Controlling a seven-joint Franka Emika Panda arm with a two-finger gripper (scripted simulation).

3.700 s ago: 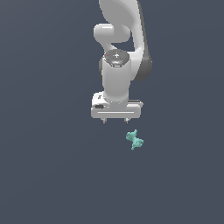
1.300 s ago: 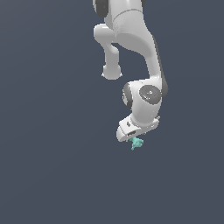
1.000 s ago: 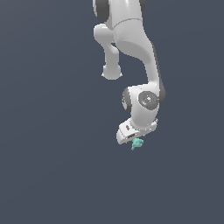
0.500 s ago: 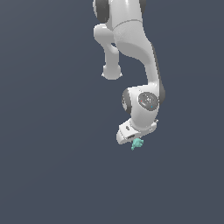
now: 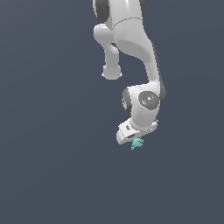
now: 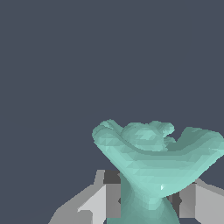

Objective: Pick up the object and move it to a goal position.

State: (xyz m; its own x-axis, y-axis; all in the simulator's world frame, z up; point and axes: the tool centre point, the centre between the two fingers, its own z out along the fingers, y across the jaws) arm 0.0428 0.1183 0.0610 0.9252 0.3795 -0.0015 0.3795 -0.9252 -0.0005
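While the hand (image 5: pixel 134 138) pointed down from the bent white arm (image 5: pixel 135 48), its two fingers (image 6: pixel 107 199) stood close on either side of the teal object (image 6: pixel 153 166), gripping its narrow stem. That knobbly piece flared out beyond the fingers into several lobes in the wrist view. Seen from the exterior view, the object (image 5: pixel 137 144) showed as a tiny teal speck just under the hand's lower edge, touching it. Around them lay only a plain dark grey surface (image 5: pixel 52 166), and whether the object touched it could not be told.
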